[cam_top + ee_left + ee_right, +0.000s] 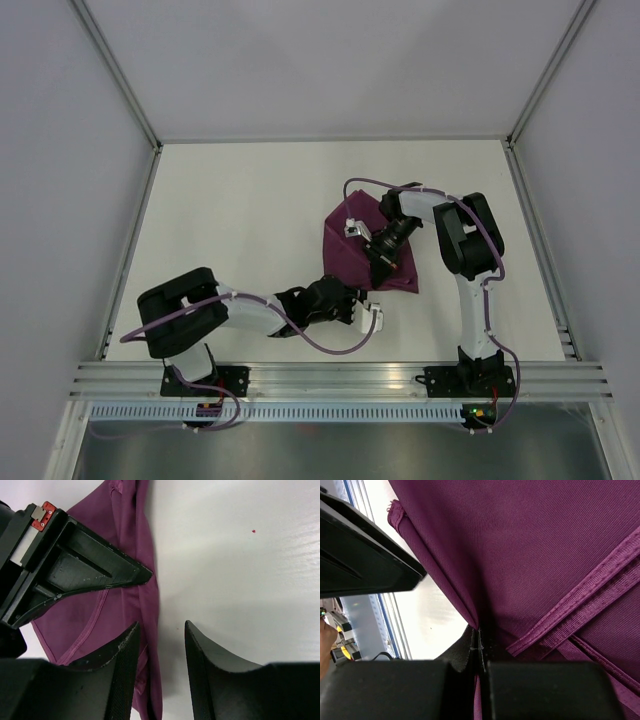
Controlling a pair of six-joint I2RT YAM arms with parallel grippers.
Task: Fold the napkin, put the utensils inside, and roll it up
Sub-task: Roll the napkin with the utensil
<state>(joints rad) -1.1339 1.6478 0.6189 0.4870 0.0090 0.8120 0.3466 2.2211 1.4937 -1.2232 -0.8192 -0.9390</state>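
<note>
The magenta napkin [340, 262] lies bunched and partly folded right of the table's centre. My right gripper [385, 270] is on its near right part. In the right wrist view the jaws [480, 641] are shut on a pinched fold of the napkin [530, 555], with hemmed edges crossing at the right. My left gripper [352, 292] is at the napkin's near edge. In the left wrist view it is open [161, 630], one finger over the napkin [130, 540], the other over bare table, with the cloth's edge between them. The knife is hidden or out of view.
The right gripper's black body [75, 565] sits close to my left fingers. A metal rail [340, 380] runs along the near edge. White walls with metal frame posts [130, 260] enclose the white table [240, 200].
</note>
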